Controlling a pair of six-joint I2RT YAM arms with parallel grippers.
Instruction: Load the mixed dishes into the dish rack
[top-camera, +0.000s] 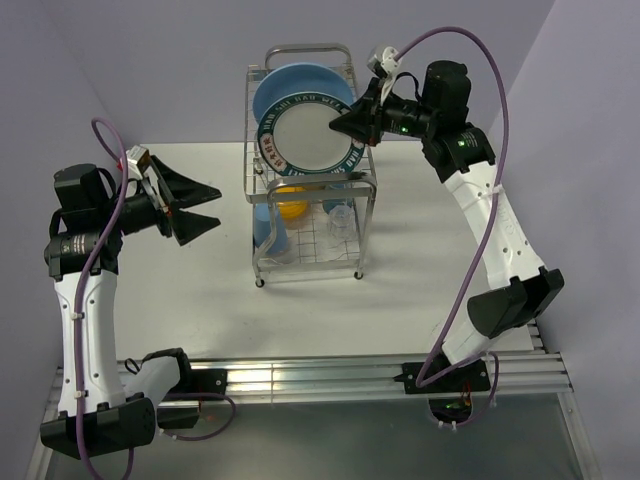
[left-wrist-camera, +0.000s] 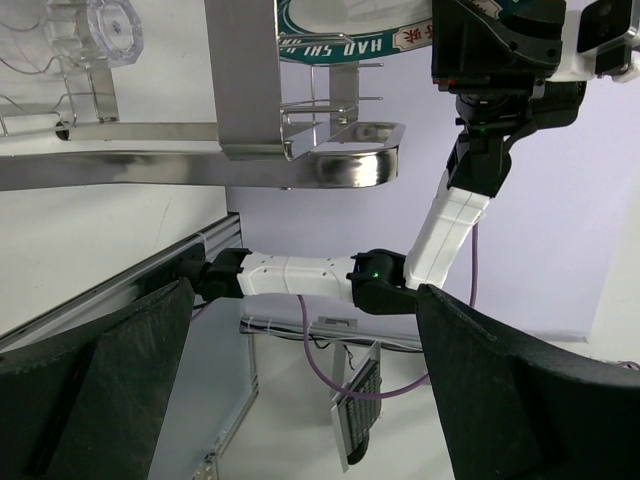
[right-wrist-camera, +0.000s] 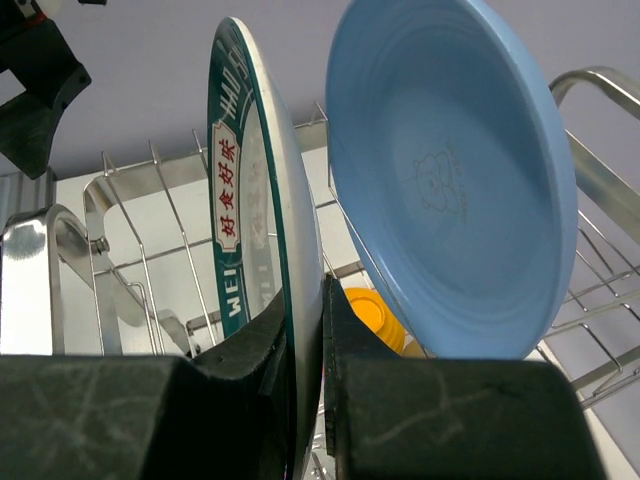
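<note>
The silver wire dish rack (top-camera: 262, 190) stands at the table's middle back. The white plate with the green patterned rim (top-camera: 305, 135) stands on edge in its upper tier, in front of the blue plate (top-camera: 290, 82). My right gripper (top-camera: 345, 122) is shut on the white plate's right rim; the right wrist view shows the rim (right-wrist-camera: 262, 230) pinched between both fingers, the blue plate (right-wrist-camera: 450, 180) behind. A yellow-orange bowl (top-camera: 291, 205), a clear glass (top-camera: 338, 215) and a blue cup (top-camera: 268, 232) sit in the lower tier. My left gripper (top-camera: 208, 206) is open and empty, left of the rack.
The rack's looped handle (top-camera: 308, 48) rises above the plates. In the left wrist view the rack's metal frame (left-wrist-camera: 250, 150) and the glass (left-wrist-camera: 85, 35) lie ahead. White tabletop (top-camera: 180, 290) surrounds the rack; an aluminium rail (top-camera: 320, 375) runs along the near edge.
</note>
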